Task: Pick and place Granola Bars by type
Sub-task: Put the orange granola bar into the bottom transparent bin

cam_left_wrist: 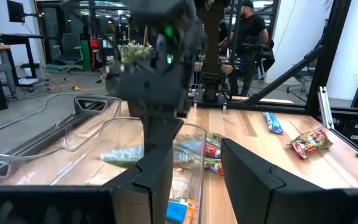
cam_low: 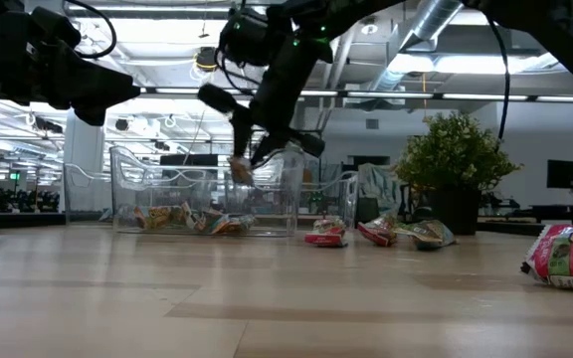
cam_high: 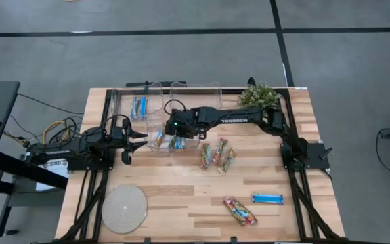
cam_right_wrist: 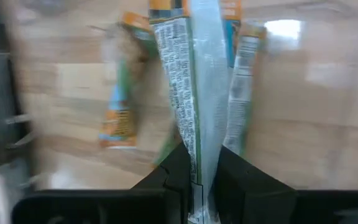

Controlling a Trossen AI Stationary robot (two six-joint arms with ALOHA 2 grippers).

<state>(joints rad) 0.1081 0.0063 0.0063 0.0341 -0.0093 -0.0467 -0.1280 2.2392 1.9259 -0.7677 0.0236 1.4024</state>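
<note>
- Pinched upright between the right gripper's (cam_right_wrist: 199, 180) fingers (cam_right_wrist: 174, 167) was a silvery-wrapped granola bar (cam_right_wrist: 191, 93), its printed face running straight out from the fingertips and its lower end seated in the narrow gap between them.
- Fingers were clenched on the wrapper's end; most of the bar projected free beyond them.
- Right gripper (cam_high: 172, 129) hung over the front clear bin (cam_high: 181, 146) at the bench's (cam_high: 181, 196) far side, which already held similar bars (cam_right_wrist: 118, 118).
- Step in hand, as judged: placing this bar with its type.
- Next move would call for lowering inside the bin walls and releasing.
- Left gripper (cam_high: 133, 141) waited just beside the bin, fingers spread, holding nothing.
- Multicoloured bars (cam_high: 217, 157) and a bright blue bar (cam_high: 267, 198) lay unsorted on the bench.
</note>
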